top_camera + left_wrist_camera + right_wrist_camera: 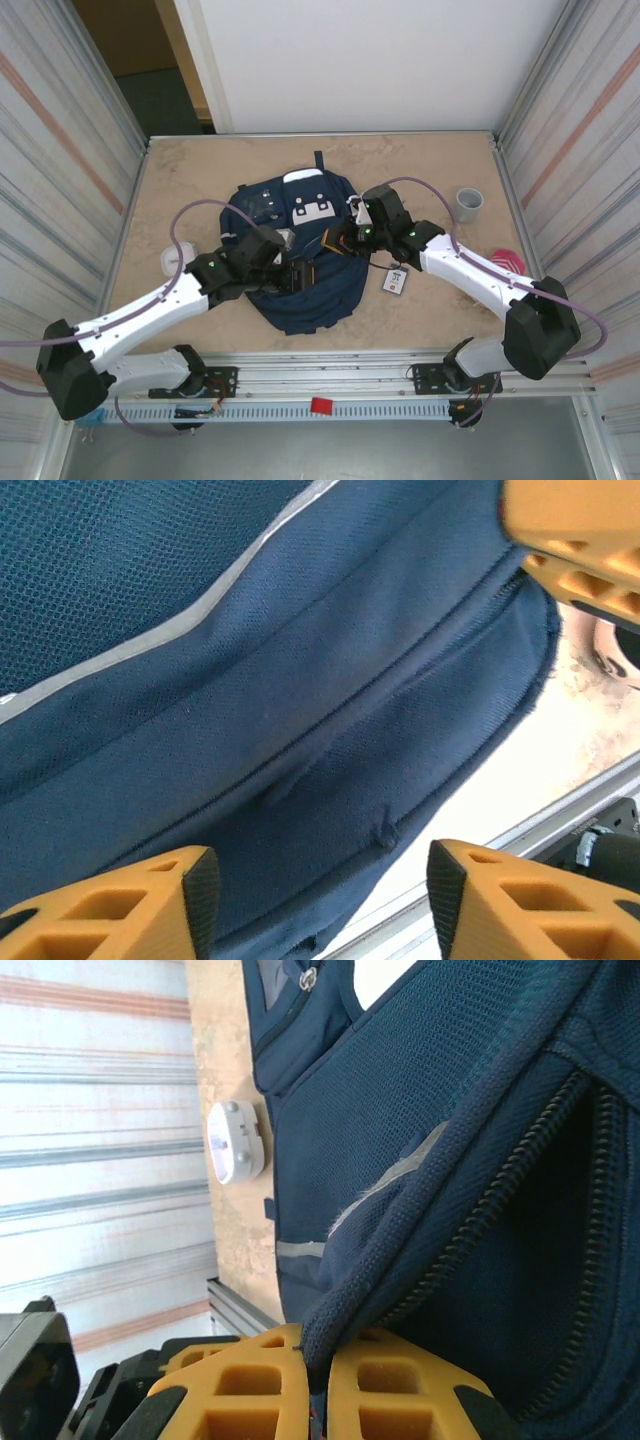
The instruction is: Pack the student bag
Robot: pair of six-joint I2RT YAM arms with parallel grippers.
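Observation:
The student bag [318,300], navy blue with white patches and a pale stripe, lies flat in the middle of the table. My right gripper [340,243] is over its right side. In the right wrist view the right gripper [315,1370] is shut on the corded edge of the bag [400,1110] beside an unzipped opening, lifting that edge. My left gripper [299,276] hovers over the bag's lower middle. In the left wrist view the left gripper [315,900] is open, with the bag [250,680] just beyond its fingertips and nothing between them.
A grey cup [468,204] stands at the back right, with a red and white item [507,262] by the right wall. A small white card [394,282] lies right of the bag. A white device [172,260] rests left of it. A metal rail [400,360] borders the near edge.

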